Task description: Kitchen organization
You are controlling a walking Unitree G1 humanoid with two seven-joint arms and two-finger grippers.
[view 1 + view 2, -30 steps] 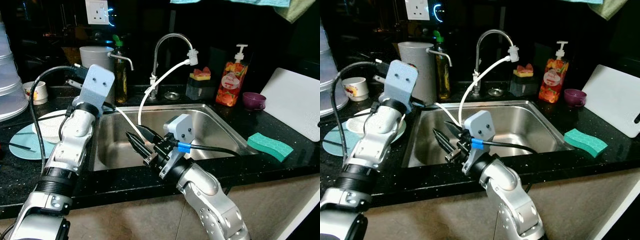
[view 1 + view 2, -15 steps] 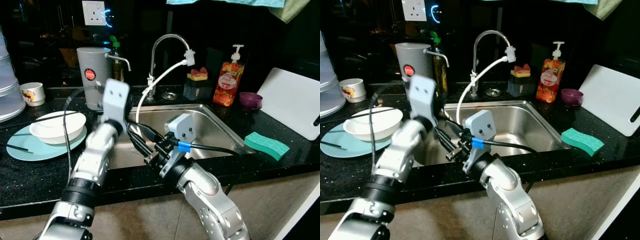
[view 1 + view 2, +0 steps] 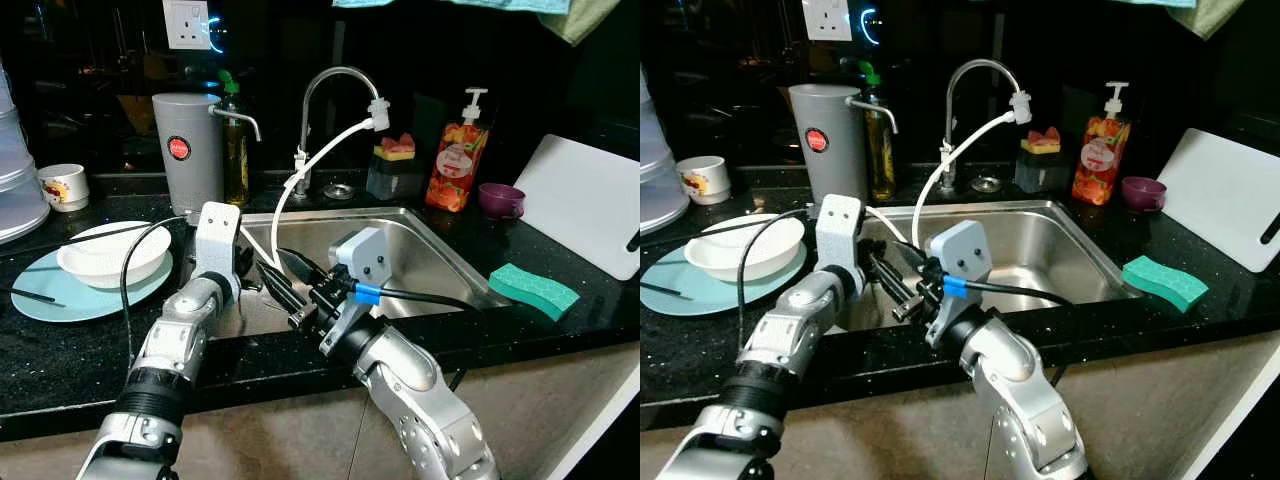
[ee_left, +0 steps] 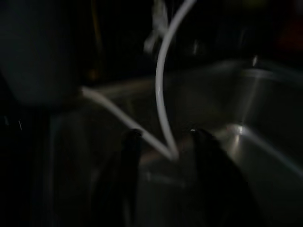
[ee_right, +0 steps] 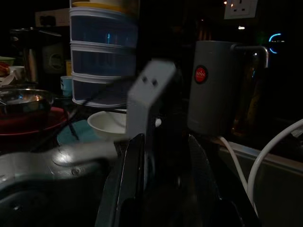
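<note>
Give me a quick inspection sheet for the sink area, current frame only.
Surface: black speckled counter around a steel sink.
Job's things: white bowl on a teal plate, chopsticks laid across; green sponge right of the sink.
Clutter: grey canister, oil bottle, soap dispenser, purple cup, white cutting board, small mug.
Grippers: left gripper open over the sink's left side, empty; right gripper open over the sink, empty, close to the left one.
Cables: white hose from the tap into the sink; black arm cables.
Surroundings: wall socket, dark backsplash.
</note>
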